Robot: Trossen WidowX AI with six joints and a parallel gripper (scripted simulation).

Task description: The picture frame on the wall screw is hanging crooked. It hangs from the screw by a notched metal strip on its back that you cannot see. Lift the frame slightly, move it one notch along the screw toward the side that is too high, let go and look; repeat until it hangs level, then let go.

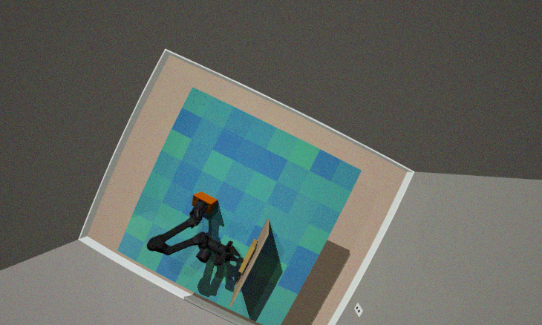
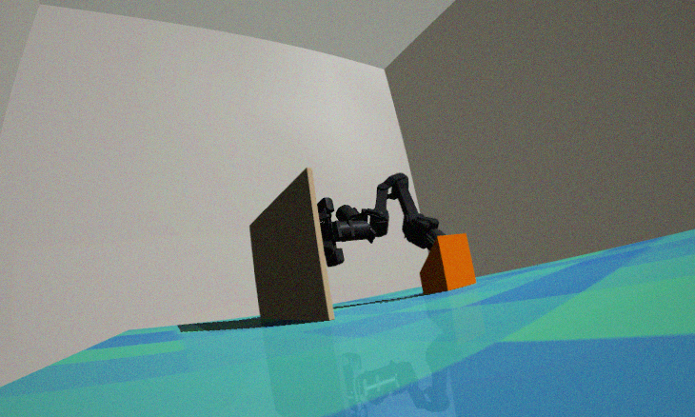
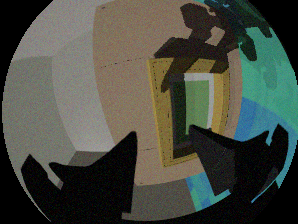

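Observation:
The picture frame (image 1: 248, 255) (image 3: 157, 105) is gold with a green picture and hangs against the upright tan board (image 1: 264, 234) (image 2: 287, 250) (image 3: 120, 80). In the wrist view its left bar slants, its lower end farther right, but the lens bends lines, so I cannot tell how far it is from level. The screw and notched strip are hidden behind it. My gripper (image 3: 164, 132) is open in front of the frame, its dark fingertips apart on either side of the left bar's lower part as seen in the wrist view, holding nothing. In the exterior view the board hides the frame and fingertips.
The arm's base stands at an orange block (image 1: 205, 197) (image 2: 456, 261) on the blue-green tiled floor (image 1: 249, 155) (image 2: 599, 310). The arm's shadow falls across the board and the frame's top. A white wall outlet (image 1: 358, 309) shows at the lower right of the top view.

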